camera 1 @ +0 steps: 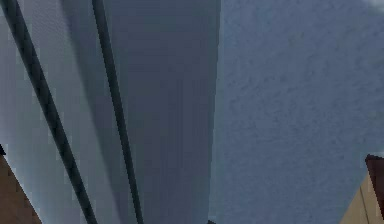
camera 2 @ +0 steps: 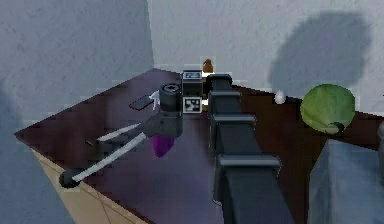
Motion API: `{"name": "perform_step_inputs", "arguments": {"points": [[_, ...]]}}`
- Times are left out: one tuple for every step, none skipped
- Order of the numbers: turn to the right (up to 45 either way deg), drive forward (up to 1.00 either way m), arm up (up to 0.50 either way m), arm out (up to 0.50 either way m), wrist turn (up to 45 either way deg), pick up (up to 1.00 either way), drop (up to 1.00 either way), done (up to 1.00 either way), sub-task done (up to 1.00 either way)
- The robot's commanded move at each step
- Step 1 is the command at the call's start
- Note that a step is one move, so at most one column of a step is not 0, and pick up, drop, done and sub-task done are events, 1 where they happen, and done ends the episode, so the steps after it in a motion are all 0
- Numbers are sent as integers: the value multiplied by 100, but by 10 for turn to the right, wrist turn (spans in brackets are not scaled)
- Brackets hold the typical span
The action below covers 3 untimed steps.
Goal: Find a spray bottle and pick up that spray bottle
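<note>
Arm [camera 2: 235,140] extended over table [camera 2: 95,118]. Gripper [camera 2: 82,162] at purple thing [camera 2: 163,148] on table, likely spray bottle, presumably lining up pickup. Gripper state unclear; could not tell whether it held anything.

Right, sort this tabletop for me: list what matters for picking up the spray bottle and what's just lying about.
For the job: tool; purple thing at the tool, possibly the spray bottle, held or not I cannot tell.
Lying about: green round thing; small white ball; dark flat thing; small brown thing near the wall.
</note>
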Motion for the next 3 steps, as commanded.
{"name": "perform_step_inputs", "arguments": {"points": [[0, 0, 0, 0, 450, 0, 0, 0, 0], [0, 0, 0, 0, 210, 0, 0, 0, 0], [0, 0, 0, 0, 0, 100, 0, 0, 0]]}}
